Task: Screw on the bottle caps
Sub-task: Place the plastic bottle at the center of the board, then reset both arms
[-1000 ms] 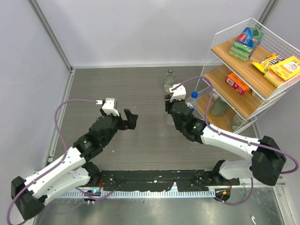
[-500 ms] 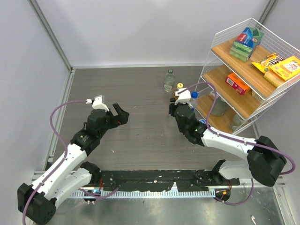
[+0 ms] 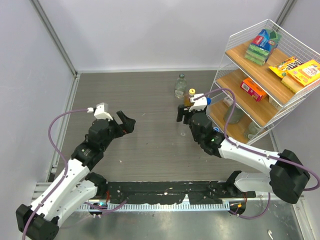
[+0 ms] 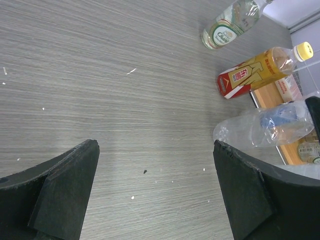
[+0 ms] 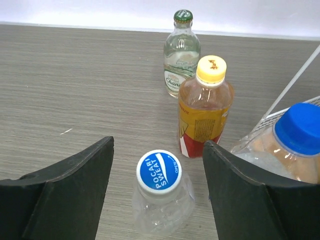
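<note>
A clear bottle (image 5: pixel 162 212) stands upright with a white cap with a blue middle (image 5: pixel 159 171) on its neck. My right gripper (image 5: pixel 157 146) (image 3: pixel 181 115) hovers over it, open, with a jaw on each side of the cap and not touching it. Behind it stand an amber bottle (image 5: pixel 204 117) with a yellow cap (image 5: pixel 211 69), a clear bottle with a green cap (image 5: pixel 181 57), and a clear bottle with a dark blue cap (image 5: pixel 301 129). My left gripper (image 4: pixel 155 150) (image 3: pixel 127 123) is open and empty over bare floor, well left of the bottles.
A white wire shelf (image 3: pixel 260 75) with wooden boards and snack boxes stands at the right, close behind the blue-capped bottle. Grey walls close off the back and left. The dark wood-grain table (image 3: pixel 145 90) lies between the arms.
My left gripper has drawn back to the left, away from the bottles. My right gripper has shifted slightly right and to the front, uncovering the amber bottle in the top view.
</note>
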